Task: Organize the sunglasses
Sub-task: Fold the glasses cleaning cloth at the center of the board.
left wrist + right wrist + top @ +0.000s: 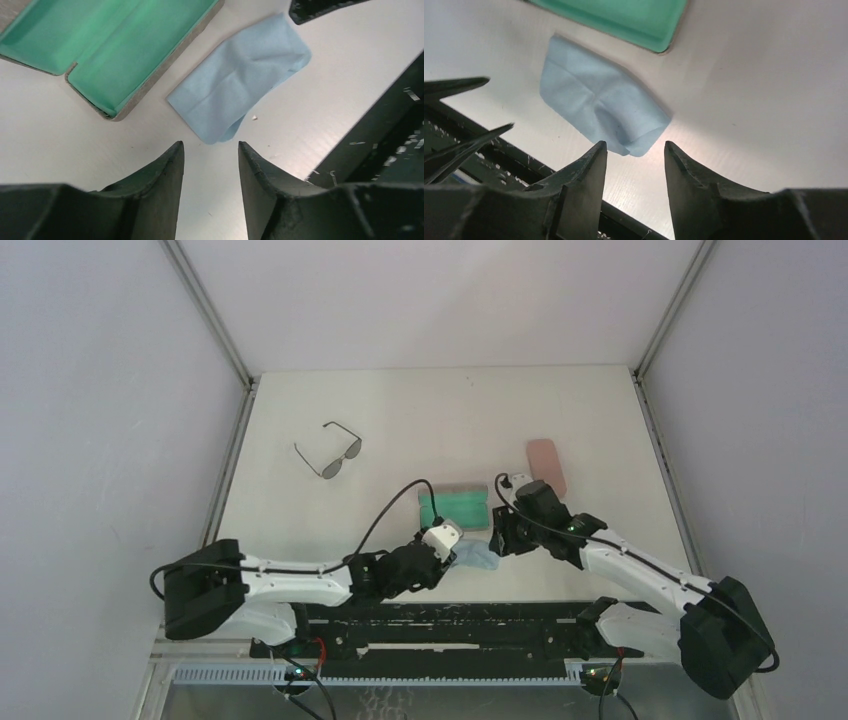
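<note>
Step in hand is judged to be prep around the case, not yet the glasses. A light blue cloth (240,80) is laid loosely folded on the table (450,410), just ahead of both sets of tips and gripped by neither. The left pincer (210,145) is held approx. half open w/ nothing btwn its fingers. The right pincer (635,144) is likewise parted and empty. The two are pointed at each other across the cloth. An open green-lined case (125,55) is set just beyond the cloth, ahead and left of the left pincer; nothing is seen in the part of it that shows. A pink case (547,466), shut, lies beyond the right pincer.

Sunglasses (330,452): only one pair is found, well apart from both pincers, far ahead and to the left of the left pincer, on bare table. A thin dark wire frame and greyish-dark lenses are made out, w/ the temples unfolded. Lens shape is too small to be called. A 2nd pair is not seen in any view.

Next move, as judged: the left pincer, being nearer, would be swung off the cloth and carried out to the glasses. The frame is thin and low on the table, so a low, exact grip at the bridge or a temple is called for, not on a lens. The temples prob. need folding before the case can be filled.
</note>
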Controlling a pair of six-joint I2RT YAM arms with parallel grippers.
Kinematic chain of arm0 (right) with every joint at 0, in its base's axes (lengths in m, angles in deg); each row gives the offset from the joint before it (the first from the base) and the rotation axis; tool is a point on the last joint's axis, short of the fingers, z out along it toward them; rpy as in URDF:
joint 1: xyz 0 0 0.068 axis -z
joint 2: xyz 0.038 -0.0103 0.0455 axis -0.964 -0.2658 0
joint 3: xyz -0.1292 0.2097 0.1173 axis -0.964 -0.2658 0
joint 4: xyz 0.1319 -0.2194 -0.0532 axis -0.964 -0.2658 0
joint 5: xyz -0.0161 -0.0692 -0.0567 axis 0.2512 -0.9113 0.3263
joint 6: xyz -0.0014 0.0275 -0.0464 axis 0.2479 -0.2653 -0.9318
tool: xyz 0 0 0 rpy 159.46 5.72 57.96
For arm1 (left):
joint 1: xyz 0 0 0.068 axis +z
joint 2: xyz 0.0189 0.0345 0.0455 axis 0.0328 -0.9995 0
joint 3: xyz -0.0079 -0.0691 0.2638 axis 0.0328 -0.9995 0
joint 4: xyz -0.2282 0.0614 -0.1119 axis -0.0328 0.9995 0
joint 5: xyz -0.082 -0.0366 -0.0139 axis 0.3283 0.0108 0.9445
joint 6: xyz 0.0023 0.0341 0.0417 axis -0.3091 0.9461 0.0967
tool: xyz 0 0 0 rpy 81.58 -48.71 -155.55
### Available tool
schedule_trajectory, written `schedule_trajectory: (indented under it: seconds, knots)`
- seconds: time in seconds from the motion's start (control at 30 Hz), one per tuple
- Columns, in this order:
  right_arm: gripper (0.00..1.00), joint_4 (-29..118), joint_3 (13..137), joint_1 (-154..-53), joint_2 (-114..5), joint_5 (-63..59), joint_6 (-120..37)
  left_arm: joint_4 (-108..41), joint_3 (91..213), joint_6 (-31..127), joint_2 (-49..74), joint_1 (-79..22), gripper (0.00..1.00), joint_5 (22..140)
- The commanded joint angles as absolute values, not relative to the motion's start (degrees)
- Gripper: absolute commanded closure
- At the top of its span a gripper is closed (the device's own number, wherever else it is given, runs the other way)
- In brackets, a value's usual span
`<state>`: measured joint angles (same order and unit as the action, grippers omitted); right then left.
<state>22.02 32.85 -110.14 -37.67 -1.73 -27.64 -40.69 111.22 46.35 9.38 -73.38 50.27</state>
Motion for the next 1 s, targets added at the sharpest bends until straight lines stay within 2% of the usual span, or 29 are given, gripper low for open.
schedule_trajectory:
  seconds: [0.0, 0.1, 0.27, 0.53, 0.97]
  knots:
    - [0.54, 23.76, 31.67, -107.89, -33.68, -7.36, -23.24, -45.93, 108.69, 43.02, 15.53, -72.92, 0.49, 54.01]
    - [0.57, 24.6, 31.08, -107.17, -33.28, -8.05, -21.15, -46.69, 108.7, 40.23, 14.97, -69.58, 0.48, 55.43]
    - [0.64, 27.44, 30.59, -107.41, -36.86, -6.6, -17.94, -46.56, 110.55, 34.89, 10.79, -64.26, 0.52, 57.37]
    - [0.63, 32.9, 29.77, -107.5, -42.29, -5.16, -14.9, -46.34, 113.87, 31.98, 6.26, -61.67, 0.5, 58.07]
    - [0.64, 32.66, 29.79, -107.2, -46.49, -3.71, -14.86, -44.61, 116.89, 29.53, 1.35, -60.04, 0.46, 57.77]
